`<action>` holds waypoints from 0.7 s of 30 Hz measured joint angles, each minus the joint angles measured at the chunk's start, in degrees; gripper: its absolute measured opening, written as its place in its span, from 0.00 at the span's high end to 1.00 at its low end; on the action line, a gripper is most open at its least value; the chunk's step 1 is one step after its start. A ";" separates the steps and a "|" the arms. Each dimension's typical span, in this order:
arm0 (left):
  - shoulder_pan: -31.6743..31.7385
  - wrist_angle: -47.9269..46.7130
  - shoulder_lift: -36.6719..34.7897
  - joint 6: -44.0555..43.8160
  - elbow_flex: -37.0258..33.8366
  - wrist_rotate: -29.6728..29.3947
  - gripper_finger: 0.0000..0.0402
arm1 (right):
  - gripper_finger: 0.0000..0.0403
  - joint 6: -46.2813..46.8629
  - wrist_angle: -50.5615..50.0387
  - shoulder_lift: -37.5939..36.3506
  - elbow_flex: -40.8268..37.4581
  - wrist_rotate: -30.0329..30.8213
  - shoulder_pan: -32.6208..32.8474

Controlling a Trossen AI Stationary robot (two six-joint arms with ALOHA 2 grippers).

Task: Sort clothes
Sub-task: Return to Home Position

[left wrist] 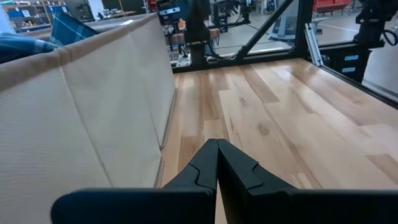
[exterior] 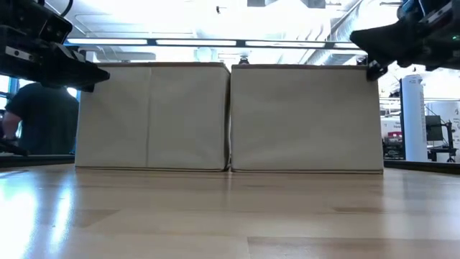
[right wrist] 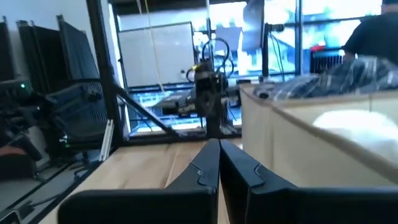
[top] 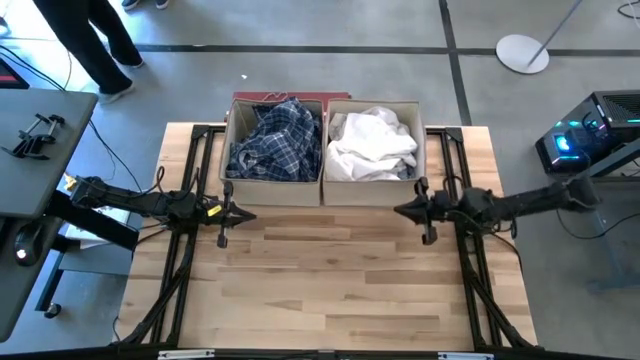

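Two beige square fabric boxes stand side by side at the table's far edge. The left box [top: 273, 190] holds blue plaid and dark clothes [top: 275, 140]. The right box [top: 372, 190] holds white and pale clothes [top: 372, 143]. My left gripper [top: 250, 214] is shut and empty above the table, just in front of the left box. My right gripper [top: 400, 211] is shut and empty in front of the right box. Both also show in their wrist views, left [left wrist: 217, 146] and right [right wrist: 219, 146].
The bare wooden tabletop [top: 330, 290] spreads in front of the boxes. Black frame rails [top: 185, 240] run along both sides of the table. A person [top: 95, 40] stands on the floor beyond the far left corner, and another shows at the low view's left [exterior: 39, 119].
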 joint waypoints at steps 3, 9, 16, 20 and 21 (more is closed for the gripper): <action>0.00 0.04 0.14 -0.02 0.00 -0.02 1.00 | 1.00 0.27 -0.11 -2.64 0.00 -8.69 -7.49; 0.00 -0.01 0.36 -0.17 0.00 0.00 1.00 | 1.00 4.89 -2.92 -10.80 0.00 -19.70 -15.65; 0.00 0.00 0.58 -0.17 0.00 0.00 1.00 | 1.00 8.76 -18.95 -21.45 0.02 -21.33 -13.34; 0.00 -0.02 0.60 -0.13 0.00 0.00 1.00 | 1.00 11.45 -27.88 -24.90 0.04 -20.48 -9.96; 0.01 -0.02 0.60 -0.15 0.00 0.00 1.00 | 1.00 11.50 -30.14 -25.26 0.04 -19.39 -8.77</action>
